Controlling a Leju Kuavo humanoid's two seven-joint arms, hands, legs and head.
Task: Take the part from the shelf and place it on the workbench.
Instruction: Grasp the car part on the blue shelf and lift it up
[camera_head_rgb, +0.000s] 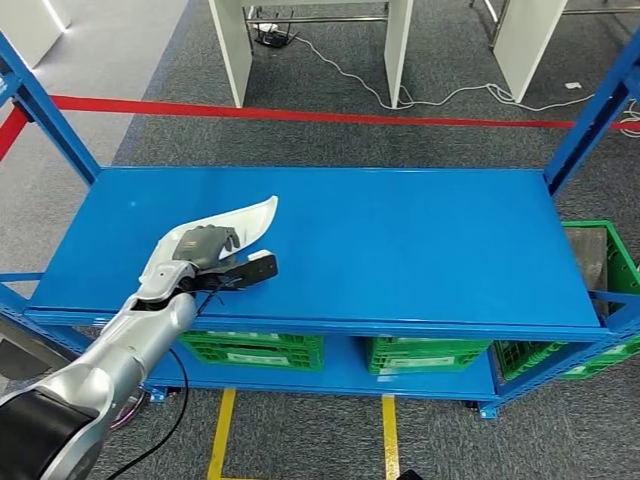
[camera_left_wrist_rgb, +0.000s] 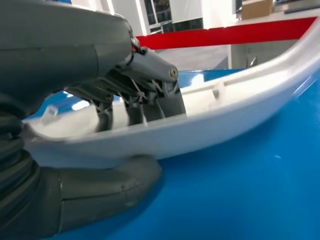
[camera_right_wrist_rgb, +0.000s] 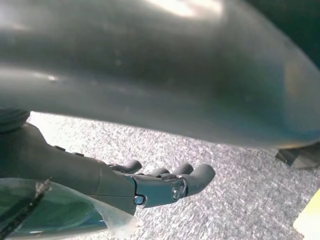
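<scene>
part (camera_head_rgb: 226, 228): white curved piece, lying on left part of blue shelf (camera_head_rgb: 423, 240)
left hand (camera_head_rgb: 202, 246): clamped on part, middle of part hidden under fingers
right hand (camera_right_wrist_rgb: 151, 185): fingers apart, nothing held, above grey floor

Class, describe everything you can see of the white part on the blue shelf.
The white part is a long, curved, glossy shell, plastic by its look, tapering to a point at its far end. It lies on the blue shelf, left of centre. The left robot hand grips its middle, fingers over the rim, thumb beneath.
</scene>
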